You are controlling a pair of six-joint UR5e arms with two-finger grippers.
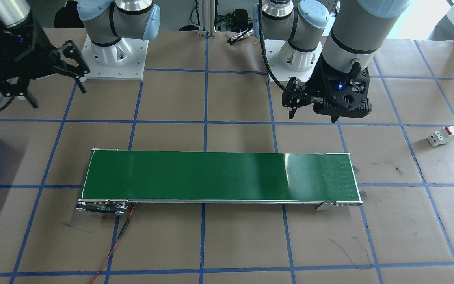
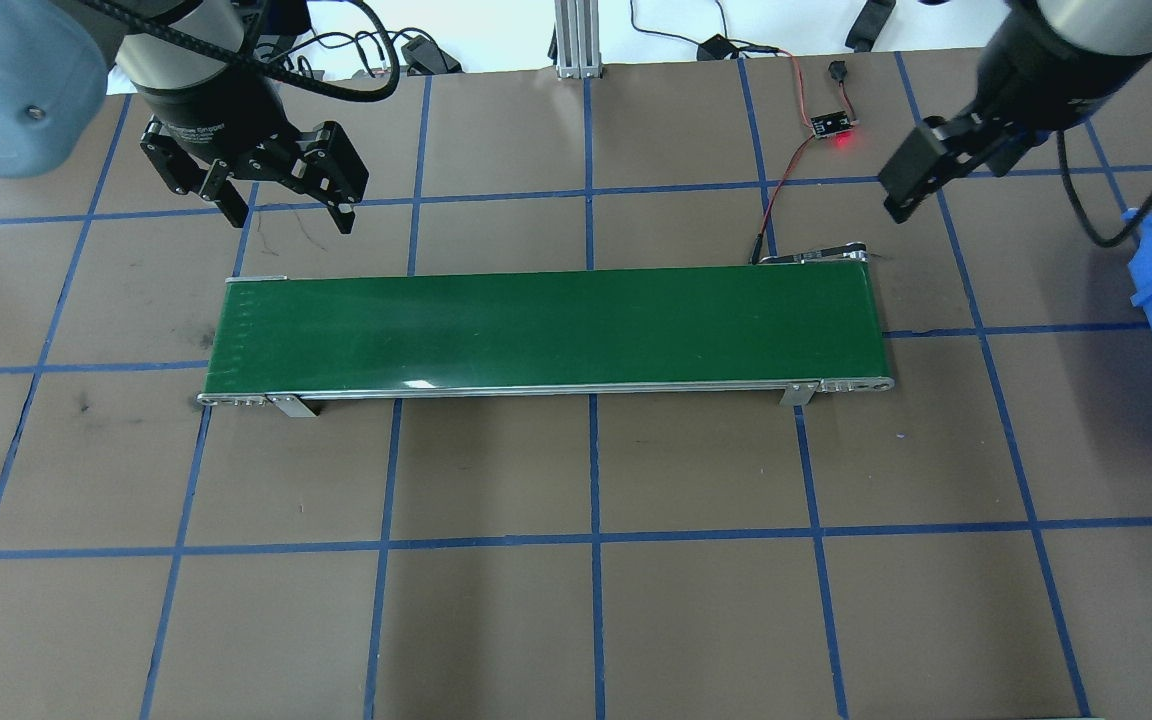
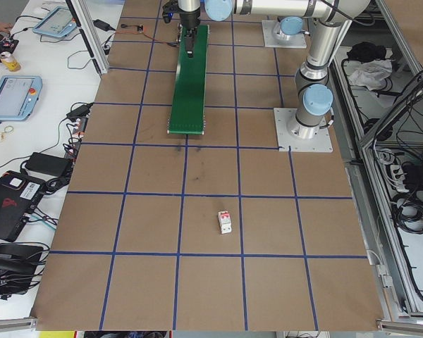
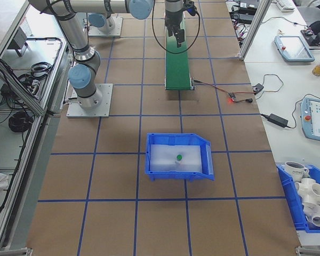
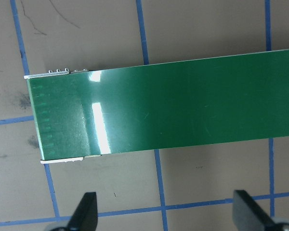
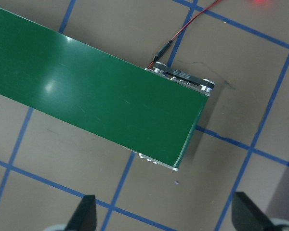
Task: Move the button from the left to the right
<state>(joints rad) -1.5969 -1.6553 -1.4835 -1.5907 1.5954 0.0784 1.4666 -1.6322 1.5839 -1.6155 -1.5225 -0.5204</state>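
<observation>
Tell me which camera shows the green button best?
The exterior right view: the button shows there as a small green cap inside the blue bin. The overhead and front-facing views catch only that bin's edge, hiding its contents. The exterior left view and both wrist cameras show no button.

No text or label is legible anywhere (any print is too small or blurred).

Small green-capped push-button (image 4: 178, 157) in the blue plastic bin (image 4: 205, 160).
Round green cap faces up, sitting near the middle of the bin's pale floor; seen only in the exterior right view, body detail too small to tell.
</observation>
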